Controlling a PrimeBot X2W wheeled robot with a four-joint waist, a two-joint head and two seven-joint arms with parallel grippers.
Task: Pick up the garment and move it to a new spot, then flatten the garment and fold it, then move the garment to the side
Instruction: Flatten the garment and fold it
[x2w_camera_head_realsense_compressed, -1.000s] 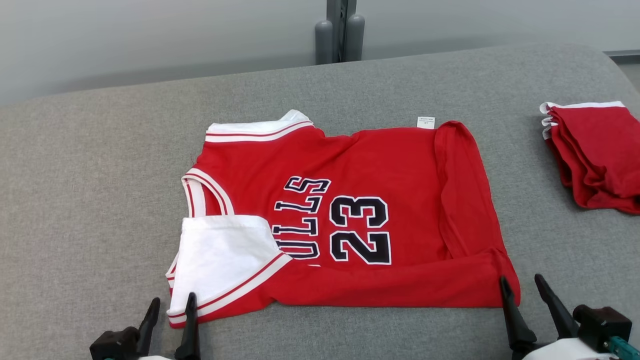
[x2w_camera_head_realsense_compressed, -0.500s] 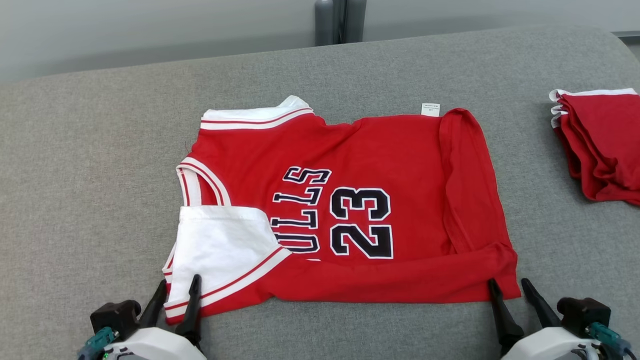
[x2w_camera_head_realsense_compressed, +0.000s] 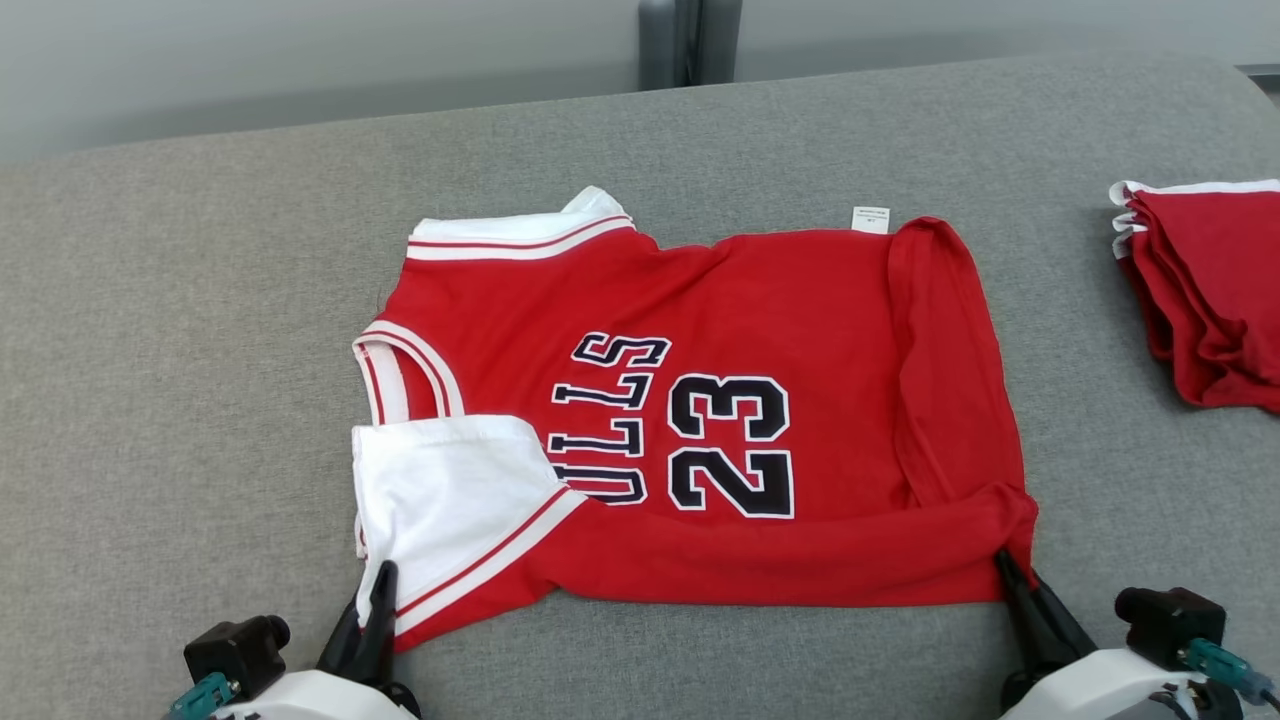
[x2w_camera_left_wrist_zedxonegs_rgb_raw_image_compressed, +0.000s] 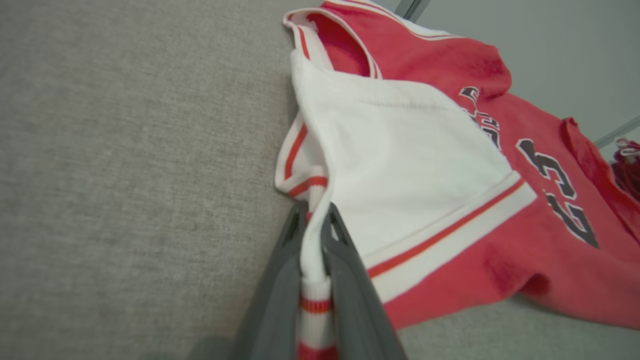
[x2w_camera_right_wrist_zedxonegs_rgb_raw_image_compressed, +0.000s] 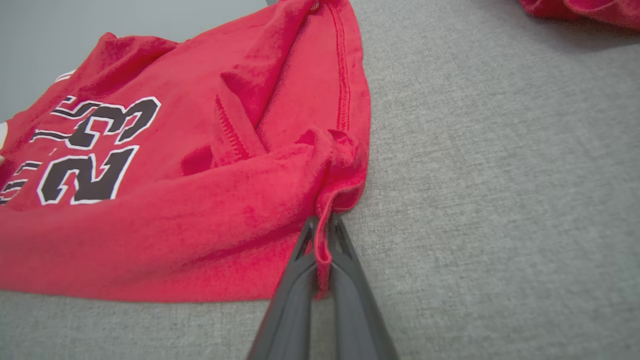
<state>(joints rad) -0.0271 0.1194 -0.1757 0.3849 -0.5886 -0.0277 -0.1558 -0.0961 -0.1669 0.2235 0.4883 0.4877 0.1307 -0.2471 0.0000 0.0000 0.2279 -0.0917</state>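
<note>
Left gripper (x2w_camera_left_wrist_zedxonegs_rgb_raw_image_compressed: 312, 214), right gripper (x2w_camera_right_wrist_zedxonegs_rgb_raw_image_compressed: 322, 220) closed; garment (x2w_camera_head_realsense_compressed: 800, 300) between fingers (x2w_camera_left_wrist_zedxonegs_rgb_raw_image_compressed: 350, 285).

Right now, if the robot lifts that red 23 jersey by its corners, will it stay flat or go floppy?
Probably floppy: the jersey bunches where the left tool and right tool pinch its near corners, so its middle should sag. It looks thin, so likely light. Its folded-in white flap may flop open.

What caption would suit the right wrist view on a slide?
Right gripper shut on a corner of the red jersey, which lies on a grey fabric surface.
</note>
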